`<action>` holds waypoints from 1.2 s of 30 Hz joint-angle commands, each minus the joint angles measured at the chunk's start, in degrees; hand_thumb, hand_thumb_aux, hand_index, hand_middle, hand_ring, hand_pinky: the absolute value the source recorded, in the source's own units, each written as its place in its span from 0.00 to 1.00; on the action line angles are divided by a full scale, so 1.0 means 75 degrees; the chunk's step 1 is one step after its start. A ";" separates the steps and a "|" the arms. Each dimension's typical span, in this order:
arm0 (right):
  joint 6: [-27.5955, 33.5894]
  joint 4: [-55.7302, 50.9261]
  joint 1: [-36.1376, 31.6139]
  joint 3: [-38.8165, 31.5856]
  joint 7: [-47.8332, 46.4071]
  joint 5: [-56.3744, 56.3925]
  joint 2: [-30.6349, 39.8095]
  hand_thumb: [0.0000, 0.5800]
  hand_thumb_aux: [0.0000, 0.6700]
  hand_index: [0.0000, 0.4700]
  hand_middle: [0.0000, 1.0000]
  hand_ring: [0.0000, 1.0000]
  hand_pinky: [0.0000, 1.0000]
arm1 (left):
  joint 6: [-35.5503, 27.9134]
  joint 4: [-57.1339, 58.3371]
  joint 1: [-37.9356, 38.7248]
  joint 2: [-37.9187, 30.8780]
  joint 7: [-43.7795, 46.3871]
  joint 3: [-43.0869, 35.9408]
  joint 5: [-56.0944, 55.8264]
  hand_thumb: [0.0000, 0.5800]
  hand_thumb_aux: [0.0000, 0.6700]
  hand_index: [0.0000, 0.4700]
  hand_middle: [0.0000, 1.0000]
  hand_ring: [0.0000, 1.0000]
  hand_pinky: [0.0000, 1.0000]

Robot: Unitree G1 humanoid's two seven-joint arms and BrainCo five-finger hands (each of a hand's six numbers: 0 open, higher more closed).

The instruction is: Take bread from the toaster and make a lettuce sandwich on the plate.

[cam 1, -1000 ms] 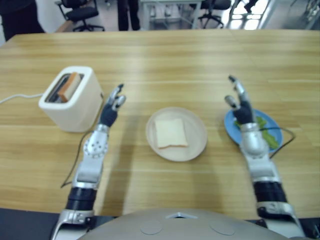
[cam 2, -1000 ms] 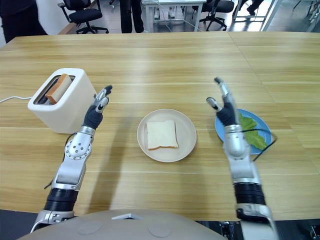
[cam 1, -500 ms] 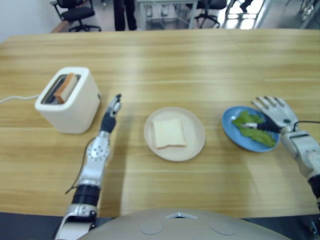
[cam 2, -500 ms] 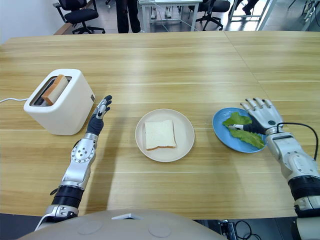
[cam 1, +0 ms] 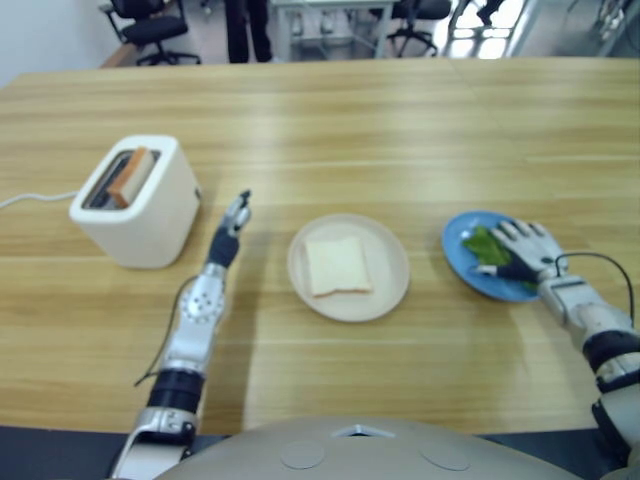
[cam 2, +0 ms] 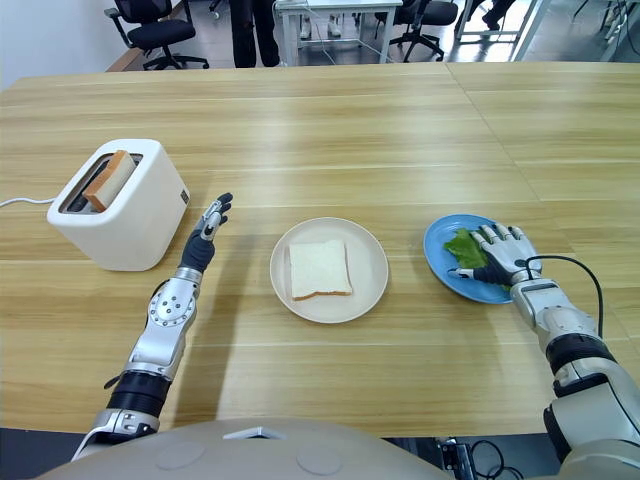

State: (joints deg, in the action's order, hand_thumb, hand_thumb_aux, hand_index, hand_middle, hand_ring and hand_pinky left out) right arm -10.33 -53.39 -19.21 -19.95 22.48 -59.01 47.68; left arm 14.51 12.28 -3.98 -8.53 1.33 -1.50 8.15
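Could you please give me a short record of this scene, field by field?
toaster: on the table, robot's left; a bread slice stands in its slot
plate: centre, with a flat slice on it
blue plate: right, holds lettuce
left hand: open, empty, between toaster and plate
right hand: over the lettuce; grasp unclear
sandwich: one slice laid, no lettuce on it yet

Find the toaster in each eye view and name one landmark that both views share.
Left eye view: the toaster sits at mid-left, a bread slice standing in its slot.
Right eye view: the toaster is also mid-left, slightly nearer the picture's left edge.
Shared landmark: the plate at centre.
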 commanded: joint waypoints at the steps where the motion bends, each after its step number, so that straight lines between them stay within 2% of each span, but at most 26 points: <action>1: 0.0015 -0.0280 -0.0028 -0.0208 -0.0099 0.0251 -0.0034 0.86 0.63 0.62 0.00 0.00 0.00 | -0.0061 0.0014 0.0099 -0.0020 0.0036 -0.0076 0.0058 0.00 0.00 0.00 0.00 0.00 0.00; 2: 0.0003 -0.0319 -0.0021 -0.0241 -0.0100 0.0316 -0.0038 1.00 1.00 0.98 0.00 0.00 0.00 | -0.0064 0.0014 0.0107 -0.0021 0.0038 -0.0080 0.0061 0.00 0.00 0.00 0.00 0.00 0.00; 16: -0.0138 -0.0144 0.0077 -0.0457 -0.0099 0.0910 -0.0053 1.00 1.00 0.98 0.00 0.00 0.00 | -0.0089 -0.0006 0.0200 -0.0025 0.0034 -0.0143 0.0106 0.00 0.00 0.00 0.00 0.00 0.00; 21: -0.0131 0.0402 0.0258 -0.0289 -0.0042 0.1174 0.0111 1.00 1.00 0.98 0.00 0.00 0.00 | -0.0103 -0.0039 0.0233 -0.0020 0.0051 -0.0153 0.0099 0.00 0.00 0.00 0.00 0.00 0.00; 22: -0.0132 0.0581 0.0317 -0.0200 0.0010 0.1266 0.0155 1.00 1.00 0.98 0.29 0.29 0.29 | -0.0103 -0.0032 0.0237 -0.0014 0.0047 -0.0157 0.0102 0.00 0.00 0.00 0.00 0.00 0.00; 23: -0.0122 0.0779 0.0381 -0.0114 0.0054 0.1350 0.0199 1.00 1.00 0.98 0.68 0.68 0.68 | -0.0103 -0.0025 0.0239 -0.0011 0.0046 -0.0160 0.0103 0.00 0.00 0.00 0.00 0.00 0.00; 24: -0.0093 0.1006 0.0465 -0.0021 0.0074 0.1440 0.0248 1.00 1.00 0.98 1.00 1.00 1.00 | -0.0104 -0.0021 0.0242 -0.0008 0.0044 -0.0163 0.0104 0.00 0.00 0.00 0.00 0.00 0.00; 36: 0.0475 0.3943 0.1431 0.1065 -0.0353 0.1785 0.0675 1.00 1.00 0.98 1.00 1.00 1.00 | -0.0058 0.0071 0.0251 0.0031 -0.0028 -0.0132 0.0076 0.00 0.00 0.00 0.00 0.00 0.00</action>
State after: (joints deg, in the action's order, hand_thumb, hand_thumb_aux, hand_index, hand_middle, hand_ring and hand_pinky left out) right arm -7.49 -25.94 -9.17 -12.93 21.26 -46.17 52.26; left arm 14.38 12.28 -2.48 -8.41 1.28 -2.44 8.68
